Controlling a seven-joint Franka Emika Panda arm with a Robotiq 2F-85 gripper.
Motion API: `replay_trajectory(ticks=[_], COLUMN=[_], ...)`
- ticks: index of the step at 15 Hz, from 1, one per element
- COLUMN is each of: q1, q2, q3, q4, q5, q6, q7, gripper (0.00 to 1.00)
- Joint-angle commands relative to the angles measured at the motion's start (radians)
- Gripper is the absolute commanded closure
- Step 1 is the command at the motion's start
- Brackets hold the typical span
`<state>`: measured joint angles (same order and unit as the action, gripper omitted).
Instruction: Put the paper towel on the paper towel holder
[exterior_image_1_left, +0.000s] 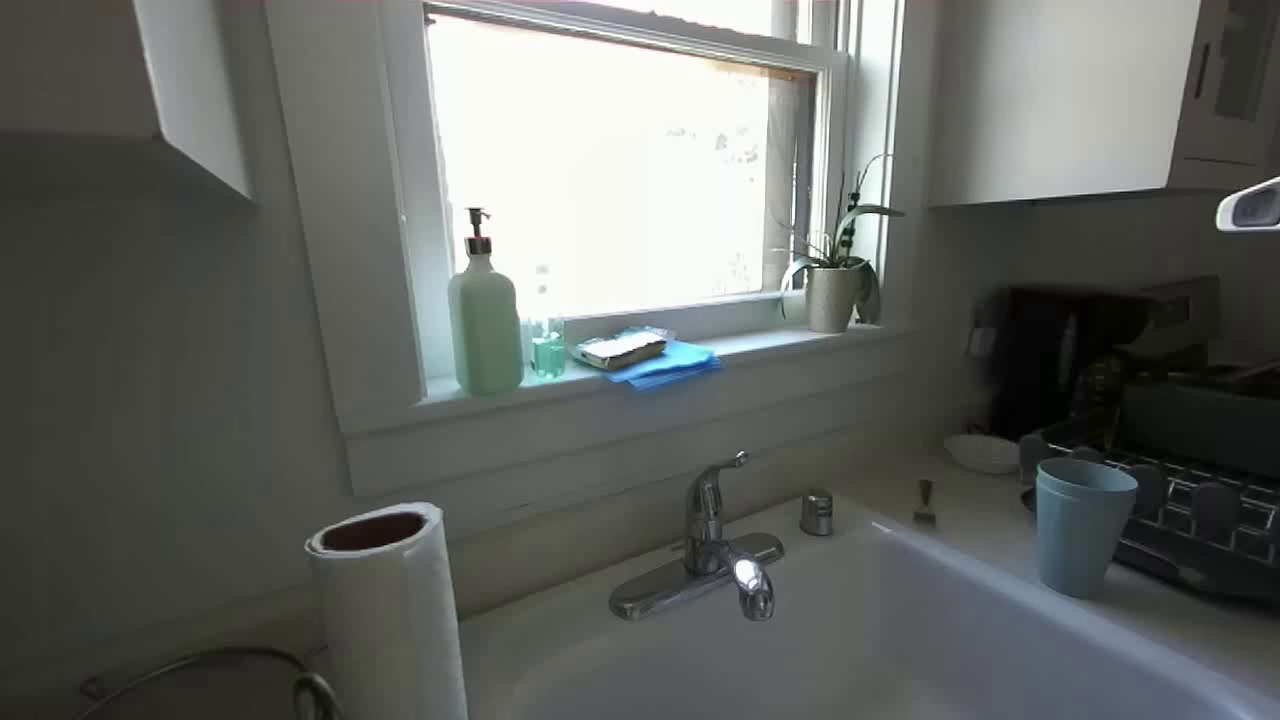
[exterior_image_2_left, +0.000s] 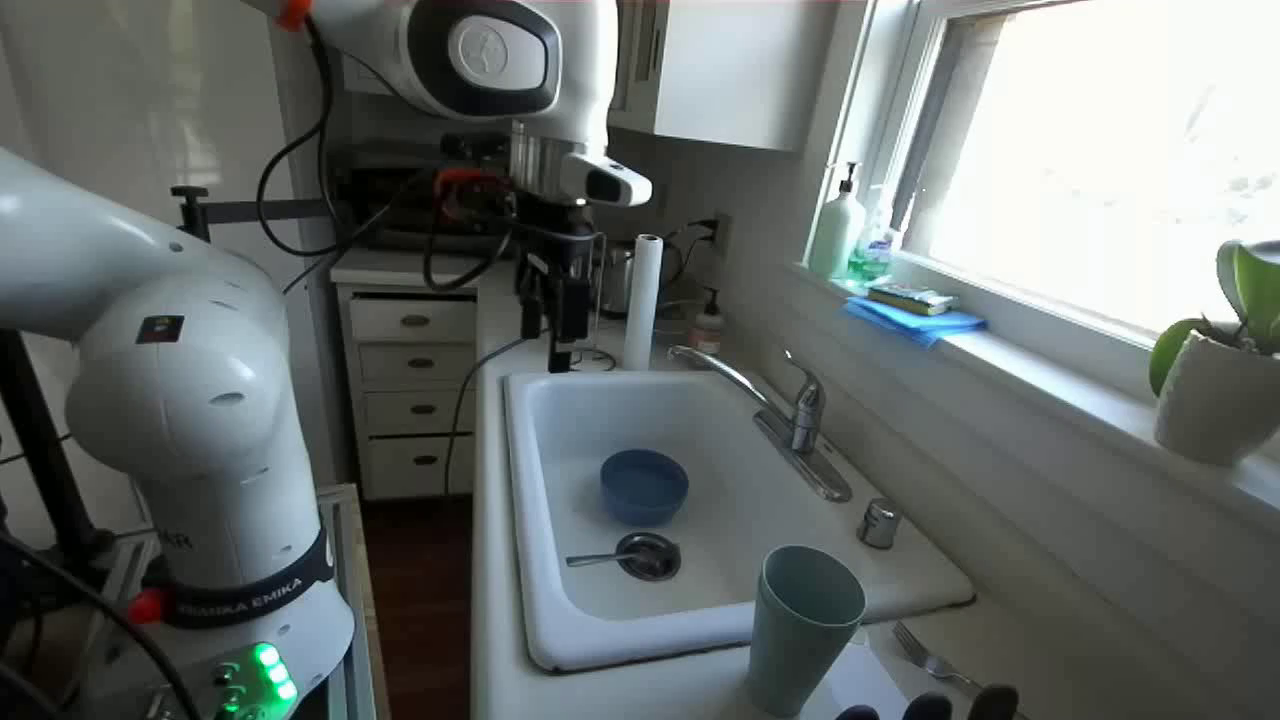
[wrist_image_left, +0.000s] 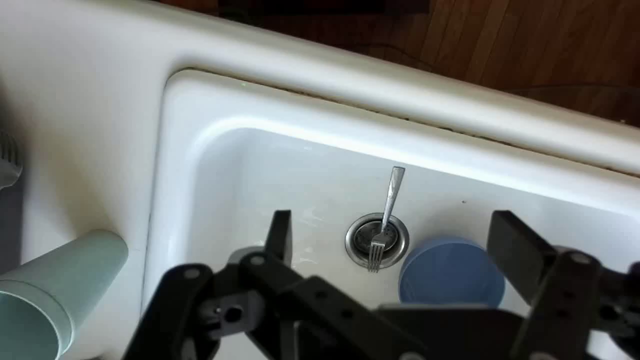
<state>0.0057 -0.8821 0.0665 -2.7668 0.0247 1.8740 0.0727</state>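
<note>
The paper towel is a tall white roll with a brown core (exterior_image_1_left: 395, 630), standing upright left of the sink; it also shows behind the sink in an exterior view (exterior_image_2_left: 643, 305). Thin curved metal wire, which looks like the holder (exterior_image_1_left: 235, 653), stands beside the roll. Its wire ring shows low by the roll in an exterior view (exterior_image_2_left: 597, 357); whether they touch I cannot tell. My gripper (exterior_image_2_left: 556, 340) points down over the sink area. In the wrist view the gripper (wrist_image_left: 391, 217) is wide open with nothing between the fingers. Roll and holder are out of the wrist view.
The white sink (exterior_image_2_left: 530, 560) holds a blue bowl (exterior_image_2_left: 644, 487) and a fork (wrist_image_left: 392, 192) on the drain. A faucet (exterior_image_2_left: 800, 420) stands on the wall side. A pale green cup (exterior_image_2_left: 800, 630) stands at the near end. Soap bottles (exterior_image_1_left: 487, 330) line the sill.
</note>
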Motion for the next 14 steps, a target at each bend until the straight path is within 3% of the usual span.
replay_trajectory(ticks=[1, 9, 11, 14], q1=[0.005, -0.009, -0.011, 0.022], q2=[0.001, -0.009, -0.006, 0.058], q3=[-0.004, 0.01, 0.013, 0.034], q4=[0.002, 0.003, 0.014, 0.065], q5=[-0.004, -0.017, -0.004, 0.026], q6=[-0.002, -0.004, 0.077, 0.305], q7=[0.003, 0.029, 0.051, 0.059], gripper=[0.0, 0.0, 0.0, 0.0])
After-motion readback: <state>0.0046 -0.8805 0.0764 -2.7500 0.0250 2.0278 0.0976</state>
